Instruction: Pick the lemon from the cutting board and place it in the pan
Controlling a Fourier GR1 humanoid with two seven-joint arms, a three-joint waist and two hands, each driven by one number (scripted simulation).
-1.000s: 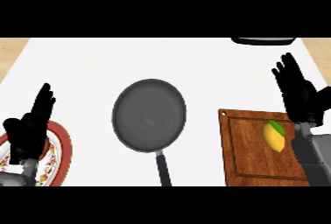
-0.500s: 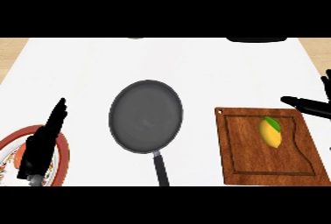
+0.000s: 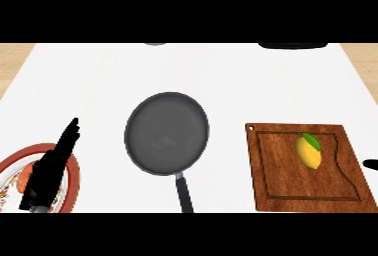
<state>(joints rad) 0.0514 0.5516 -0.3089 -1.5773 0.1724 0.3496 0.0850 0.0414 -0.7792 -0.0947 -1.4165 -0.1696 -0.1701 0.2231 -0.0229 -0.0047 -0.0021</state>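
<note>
**Still on the board: lemon untouched, pan empty**

Here you see the lemon (image 3: 309, 150) lying on the wooden cutting board (image 3: 284, 185), just to the left of the little that shows of your right hand (image 3: 370, 163): a dark tip at the view's right edge, level with the board's right side. You cannot tell how its fingers stand. Your left hand (image 3: 52, 172) sits low at the left, fingers straight and together, pointing up over the red-rimmed plate (image 3: 74, 192). To its right lies the pan (image 3: 166, 132), handle toward you, between that hand and the board. Neither hand touches the lemon.
</note>
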